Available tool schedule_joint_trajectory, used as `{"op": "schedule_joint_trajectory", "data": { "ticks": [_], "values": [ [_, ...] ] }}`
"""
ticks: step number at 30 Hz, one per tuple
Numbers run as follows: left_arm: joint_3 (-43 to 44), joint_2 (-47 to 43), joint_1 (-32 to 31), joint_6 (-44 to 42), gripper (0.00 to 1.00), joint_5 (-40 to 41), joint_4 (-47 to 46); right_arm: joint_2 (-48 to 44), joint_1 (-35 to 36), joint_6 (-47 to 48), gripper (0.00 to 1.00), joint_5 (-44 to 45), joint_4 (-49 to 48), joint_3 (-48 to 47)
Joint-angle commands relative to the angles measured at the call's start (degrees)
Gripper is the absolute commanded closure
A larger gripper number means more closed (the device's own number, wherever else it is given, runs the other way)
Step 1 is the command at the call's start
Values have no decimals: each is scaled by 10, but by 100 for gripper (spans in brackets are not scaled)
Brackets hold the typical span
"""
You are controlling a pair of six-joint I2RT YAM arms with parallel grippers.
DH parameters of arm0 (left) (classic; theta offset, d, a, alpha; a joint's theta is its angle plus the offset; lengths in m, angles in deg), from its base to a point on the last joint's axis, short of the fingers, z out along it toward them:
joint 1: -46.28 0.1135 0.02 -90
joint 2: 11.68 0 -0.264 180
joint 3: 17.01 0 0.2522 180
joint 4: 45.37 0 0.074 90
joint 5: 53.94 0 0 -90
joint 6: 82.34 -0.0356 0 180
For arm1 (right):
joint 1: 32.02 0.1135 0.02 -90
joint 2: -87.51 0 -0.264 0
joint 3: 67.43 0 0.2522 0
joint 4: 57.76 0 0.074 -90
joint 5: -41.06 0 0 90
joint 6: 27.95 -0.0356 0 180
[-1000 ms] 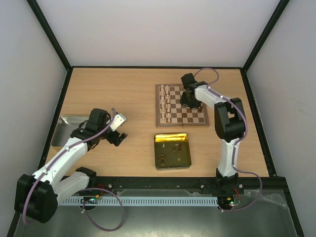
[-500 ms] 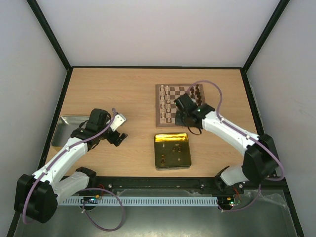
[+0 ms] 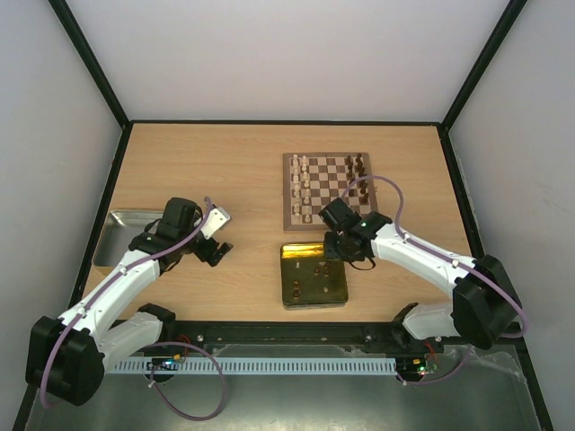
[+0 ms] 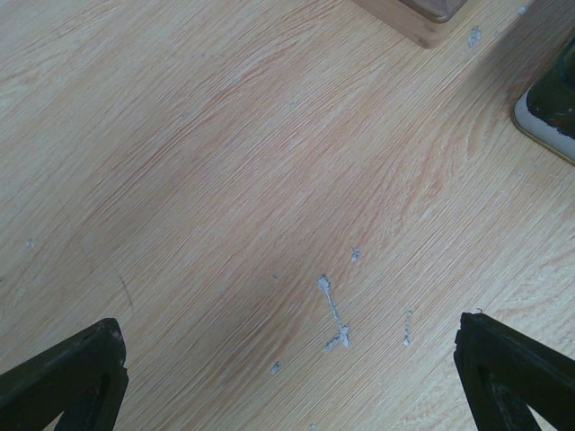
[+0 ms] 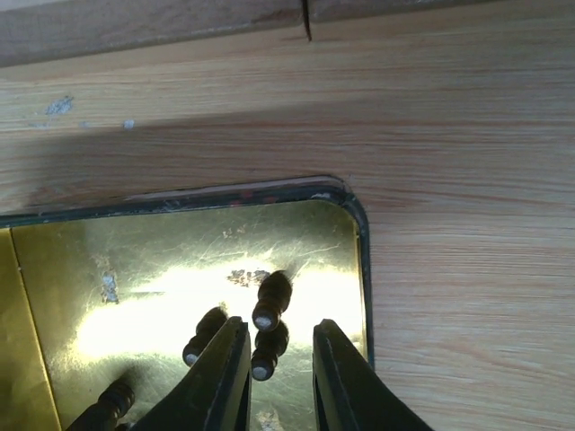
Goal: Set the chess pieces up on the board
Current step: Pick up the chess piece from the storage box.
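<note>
The board (image 3: pixel 328 190) lies at the back right, with pale pieces (image 3: pixel 301 189) in its left columns and dark pieces (image 3: pixel 359 166) along its right edge. Several dark pieces (image 3: pixel 317 268) stand in the gold tin (image 3: pixel 292 253). My right gripper (image 3: pixel 334 247) is open over the tin's far right corner. In the right wrist view the gripper (image 5: pixel 280 359) has its jaws either side of two dark pieces (image 5: pixel 272 301), not closed on them. My left gripper (image 3: pixel 216 247) is open and empty above bare table, as its wrist view (image 4: pixel 287 386) shows.
A grey metal tray (image 3: pixel 112 235) lies at the left edge beside the left arm. The board's corner (image 4: pixel 418 13) and the tin's rim (image 4: pixel 548 117) show in the left wrist view. The board's side (image 5: pixel 153 31) runs just beyond the tin (image 5: pixel 355 224).
My right arm has swung back from the board's right side toward me and now hovers over the gold tin. The left arm has not moved.
</note>
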Motion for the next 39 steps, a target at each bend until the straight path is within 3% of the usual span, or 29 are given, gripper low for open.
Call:
{"op": "schedule_joint_trajectory", "data": {
  "ticks": [1, 31, 39],
  "values": [
    [-9, -4, -3, 2, 1, 2, -4, 10, 20, -11, 80, -24, -15, 17],
    [-7, -1, -3, 0, 1, -3, -3, 115, 45, -13, 79, 21, -62, 12],
    [-7, 4, -4, 0, 1, -2, -4, 109, 45, -20, 90, 57, -43, -8]
  ]
}}
